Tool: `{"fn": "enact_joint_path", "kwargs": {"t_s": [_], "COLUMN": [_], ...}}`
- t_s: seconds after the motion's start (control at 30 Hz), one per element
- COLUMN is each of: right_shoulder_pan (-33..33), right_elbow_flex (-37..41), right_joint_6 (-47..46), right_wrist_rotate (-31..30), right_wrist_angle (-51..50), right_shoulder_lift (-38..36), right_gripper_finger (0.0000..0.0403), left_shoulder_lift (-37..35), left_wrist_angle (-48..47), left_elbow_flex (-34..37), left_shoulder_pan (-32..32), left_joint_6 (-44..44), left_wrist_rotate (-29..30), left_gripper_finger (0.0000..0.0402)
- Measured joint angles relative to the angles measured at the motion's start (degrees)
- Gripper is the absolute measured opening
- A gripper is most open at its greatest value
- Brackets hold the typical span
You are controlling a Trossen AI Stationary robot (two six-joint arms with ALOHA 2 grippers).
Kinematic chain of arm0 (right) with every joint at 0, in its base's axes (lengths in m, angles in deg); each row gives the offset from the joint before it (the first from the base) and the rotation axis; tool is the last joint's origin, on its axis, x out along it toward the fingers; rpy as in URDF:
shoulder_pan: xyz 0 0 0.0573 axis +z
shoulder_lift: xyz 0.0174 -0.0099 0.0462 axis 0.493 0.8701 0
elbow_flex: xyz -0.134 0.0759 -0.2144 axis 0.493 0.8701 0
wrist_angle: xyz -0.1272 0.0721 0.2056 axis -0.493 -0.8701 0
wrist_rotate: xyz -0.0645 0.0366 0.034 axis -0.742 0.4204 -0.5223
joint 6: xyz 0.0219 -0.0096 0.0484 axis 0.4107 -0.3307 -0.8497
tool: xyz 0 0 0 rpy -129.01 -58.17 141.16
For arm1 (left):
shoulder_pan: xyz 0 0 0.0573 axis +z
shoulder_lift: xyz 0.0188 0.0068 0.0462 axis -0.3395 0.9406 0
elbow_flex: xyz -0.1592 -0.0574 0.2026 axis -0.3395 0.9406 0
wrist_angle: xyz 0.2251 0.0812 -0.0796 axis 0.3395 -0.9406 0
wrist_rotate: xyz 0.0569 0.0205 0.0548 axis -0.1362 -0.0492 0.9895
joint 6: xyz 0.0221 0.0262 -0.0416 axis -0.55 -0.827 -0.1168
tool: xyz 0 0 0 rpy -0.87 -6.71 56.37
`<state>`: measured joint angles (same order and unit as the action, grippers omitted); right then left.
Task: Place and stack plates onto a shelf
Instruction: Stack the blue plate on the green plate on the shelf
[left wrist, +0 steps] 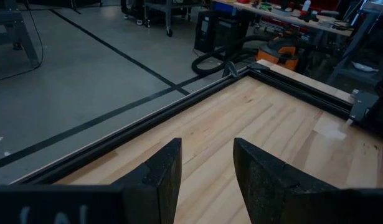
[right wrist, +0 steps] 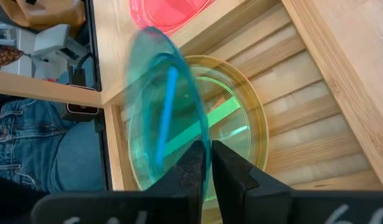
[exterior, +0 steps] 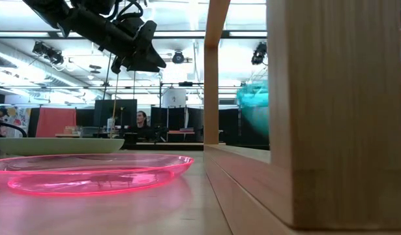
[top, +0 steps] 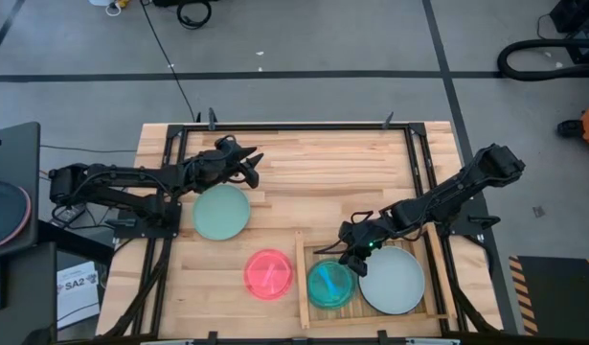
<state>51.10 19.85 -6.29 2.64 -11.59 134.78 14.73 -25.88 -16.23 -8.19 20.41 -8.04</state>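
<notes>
I am setting a small translucent cyan plate (right wrist: 169, 106) onto the light wooden slatted shelf (top: 438, 287), on top of a small translucent yellow-green plate (right wrist: 241, 124) that already lies flat in the shelf's left half. My right gripper (top: 350, 251) hangs over that left half, its fingers drawn close on the cyan plate's rim. The wrist view shows the rim sitting between them, so I call it grasped, though the pinch looks light and I judge the release is at hand.

The cyan plate is not flat yet. It stands tilted, one edge raised at my fingers and the opposite edge down toward the yellow-green plate, its face turned partly sideways. A round plate has no long axis to speak of; what matters is that tilt.

A large pale whitish plate (top: 392, 280) lies flat in the shelf's right half, just beside my gripper. Off the shelf to its left a small translucent pink plate (top: 269, 274) waits on the plank tabletop (top: 313, 172), and farther left and farther away lies a large pale mint plate (top: 221, 211).

My left gripper (top: 248, 163) waits at the far left of the table, fingers apart and holding nothing.

Next, I think, I must lower the raised edge until the cyan plate nests level on the yellow-green one, let go, and lift clear without dragging the rim.
</notes>
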Motion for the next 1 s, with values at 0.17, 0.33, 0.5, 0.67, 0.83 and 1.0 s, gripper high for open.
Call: {"fn": "enact_joint_path", "kwargs": {"t_s": [0.17,0.33,0.5,0.67,0.83,1.0], "right_shoulder_pan": [0.0,0.0,0.0,0.0,0.0,0.0], "right_elbow_flex": [0.0,0.0,0.0,0.0,0.0,0.0], "right_joint_6": [0.0,0.0,0.0,0.0,0.0,0.0], "right_wrist_rotate": [0.02,-0.37,-0.46,-0.48,-0.5,-0.58], "right_wrist_angle": [-0.02,-0.02,-0.04,-0.04,-0.07,-0.11], "right_shoulder_lift": [0.0,0.0,0.0,0.0,0.0,0.0], "right_gripper_finger": [0.0062,0.0098,0.013,0.0156,0.0179,0.02], "left_shoulder_lift": [0.0,0.0,0.0,0.0,0.0,0.0], "left_wrist_angle": [0.01,0.01,0.01,0.01,0.01,0.0], "left_elbow_flex": [0.0,0.0,0.0,0.0,0.0,0.0], "left_shoulder_pan": [-0.01,-0.01,0.0,-0.01,0.0,-0.01], "left_joint_6": [0.0,0.0,0.0,0.0,0.0,0.0], "left_wrist_rotate": [0.01,0.0,0.0,0.0,-0.02,0.0], "left_gripper_finger": [0.0151,0.0151,0.0151,0.0151,0.0151,0.0151]}}
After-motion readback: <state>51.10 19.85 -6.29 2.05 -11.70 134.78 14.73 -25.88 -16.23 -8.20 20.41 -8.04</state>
